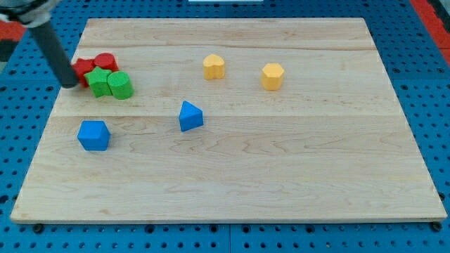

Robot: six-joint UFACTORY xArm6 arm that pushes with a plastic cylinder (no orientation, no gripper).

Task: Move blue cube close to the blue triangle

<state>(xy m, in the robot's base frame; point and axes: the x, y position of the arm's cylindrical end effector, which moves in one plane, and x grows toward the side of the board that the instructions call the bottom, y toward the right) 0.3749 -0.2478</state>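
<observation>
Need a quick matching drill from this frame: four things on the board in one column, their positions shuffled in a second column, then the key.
Column 1
1. blue cube
2. blue triangle
3. my tip
4. two yellow blocks

Column 2
A. near the view's top, right of centre
B. at the left side of the red and green cluster
C. near the board's middle
D. lower left, below the cluster

Pairs: 1-D, 2-C, 3-B, 4-A
</observation>
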